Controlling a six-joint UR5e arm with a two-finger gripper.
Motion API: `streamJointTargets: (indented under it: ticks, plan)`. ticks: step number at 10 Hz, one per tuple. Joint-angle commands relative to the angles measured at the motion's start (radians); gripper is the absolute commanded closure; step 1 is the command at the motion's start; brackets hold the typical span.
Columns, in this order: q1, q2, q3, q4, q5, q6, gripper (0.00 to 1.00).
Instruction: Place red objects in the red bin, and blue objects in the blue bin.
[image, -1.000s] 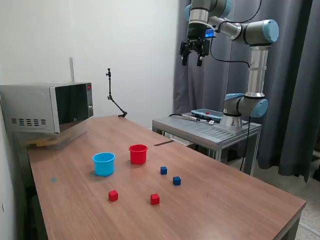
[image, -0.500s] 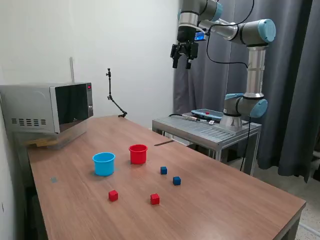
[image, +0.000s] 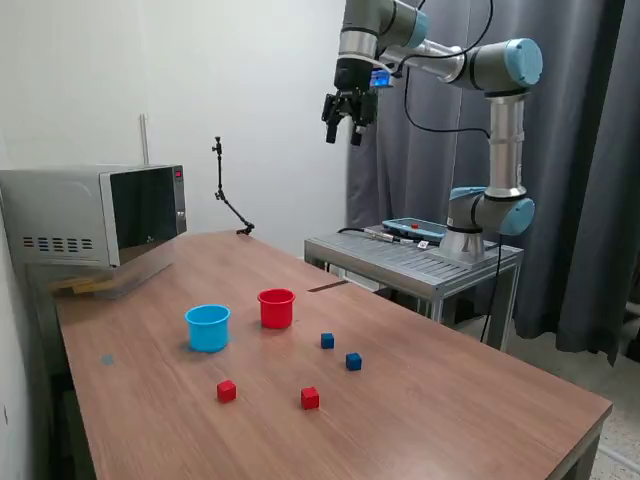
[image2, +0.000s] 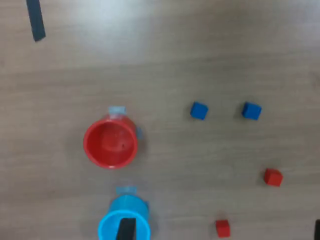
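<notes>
Two small red cubes (image: 227, 391) (image: 310, 398) and two dark blue cubes (image: 327, 340) (image: 353, 361) lie apart on the wooden table. Behind them stand the red bin (image: 277, 308), a red cup, and the blue bin (image: 207, 327), a light-blue cup. My gripper (image: 341, 137) hangs high above the table's far side, open and empty. The wrist view looks down on the red cup (image2: 110, 142), the blue cup (image2: 125, 225), both blue cubes (image2: 199, 110) (image2: 251, 110) and both red cubes (image2: 273, 177) (image2: 222, 228). Both cups look empty.
A microwave (image: 95, 215) sits at the table's far corner on the exterior view's left, with a thin black stand (image: 225, 190) to its right. A metal cart (image: 415, 255) carries the arm's base beyond the table. A dark strip (image: 328, 286) lies near the table's far edge.
The arm has swung toward the exterior view's left, carrying the open gripper along high above the table. Cubes and cups have not moved.
</notes>
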Motion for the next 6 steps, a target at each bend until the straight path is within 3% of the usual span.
streamJointTargets:
  ticks: [1, 6]
  plan:
    - [0.002, 0.039, -0.047, -0.01, 0.0, 0.001, 0.0]
    - [0.013, 0.118, -0.1, -0.011, 0.001, 0.006, 0.0]
